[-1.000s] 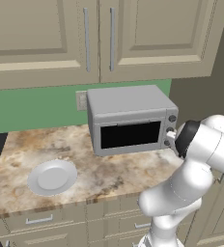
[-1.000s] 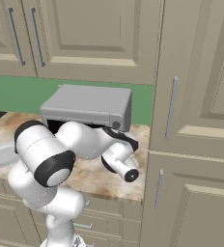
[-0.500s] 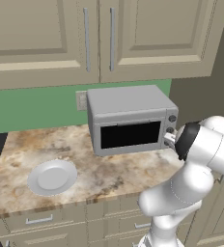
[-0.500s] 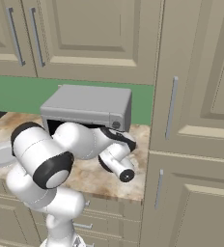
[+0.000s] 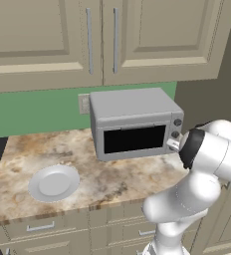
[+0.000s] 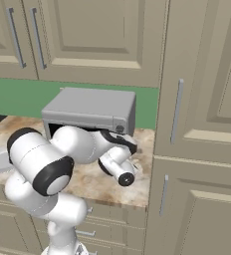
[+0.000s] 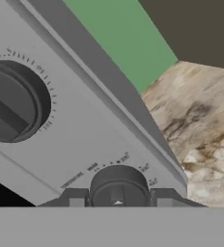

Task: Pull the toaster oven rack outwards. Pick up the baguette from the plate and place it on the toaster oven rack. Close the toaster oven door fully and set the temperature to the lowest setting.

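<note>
Your claw (image 7: 118, 198) sits right up against the lower right front of the toaster oven (image 5: 132, 122). In the hand view its two finger tips stand one on each side of a small dark knob (image 7: 119, 185), just at its flanks, so the claw is narrow and closed around that knob. Whether the pads actually press on it you cannot tell from here, since the tips are mostly cut off at the bottom of the view. A second, larger-looking knob (image 7: 10, 107) lies up and to the left on the same grey panel, well clear of the fingers, with fine tick marks ringed round it.

From the left base view you see the oven as a boxy light-grey unit standing on the mottled stone counter (image 5: 112, 174) against the green wall. Its door (image 5: 134, 139) is shut flat against the front, the black glass window dark. The knobs run down the right edge of the front, and the arm's wrist meets the oven at that lower right corner.

The plate (image 5: 54, 183) lies on the counter to the left of the oven, well apart from the claw. It is round, white-grey and bare on top.
</note>
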Motion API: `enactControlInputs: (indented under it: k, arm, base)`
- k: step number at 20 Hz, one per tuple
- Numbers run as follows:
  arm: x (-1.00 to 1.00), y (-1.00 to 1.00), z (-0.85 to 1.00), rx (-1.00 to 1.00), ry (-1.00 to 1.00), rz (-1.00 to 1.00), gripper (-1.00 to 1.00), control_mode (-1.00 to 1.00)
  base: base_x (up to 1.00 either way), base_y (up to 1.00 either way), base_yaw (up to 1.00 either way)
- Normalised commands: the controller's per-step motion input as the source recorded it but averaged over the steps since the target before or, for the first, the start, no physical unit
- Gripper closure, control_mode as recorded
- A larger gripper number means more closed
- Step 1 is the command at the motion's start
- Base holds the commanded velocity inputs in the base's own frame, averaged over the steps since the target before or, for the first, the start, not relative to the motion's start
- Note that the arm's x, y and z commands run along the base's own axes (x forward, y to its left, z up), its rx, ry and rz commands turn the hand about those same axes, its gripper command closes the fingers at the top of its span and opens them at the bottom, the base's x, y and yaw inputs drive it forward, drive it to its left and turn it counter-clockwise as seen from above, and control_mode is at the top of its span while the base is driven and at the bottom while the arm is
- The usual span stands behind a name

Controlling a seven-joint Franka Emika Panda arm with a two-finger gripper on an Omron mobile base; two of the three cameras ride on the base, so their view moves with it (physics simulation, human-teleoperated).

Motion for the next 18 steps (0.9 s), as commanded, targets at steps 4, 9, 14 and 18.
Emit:
enactControlInputs:
  k: [4, 9, 14, 18]
  arm:
    - [0.00, -0.11, 0.00, -0.10, -0.05, 0.00, 1.00, -1.00]
    - [-0.02, -0.09, 0.00, -0.10, -0.05, 0.01, 1.00, -1.00]
    - [0.00, -0.04, 0.00, -0.10, -0.04, 0.01, 1.00, -1.00]
    - [0.00, 0.00, 0.00, -0.11, -0.05, 0.00, 1.00, -1.00]
  base:
    - [0.00, 0.00, 0.00]
    - [0.00, 0.00, 0.00]
    - [0.00, 0.00, 0.00]
    - [0.00, 0.00, 0.00]
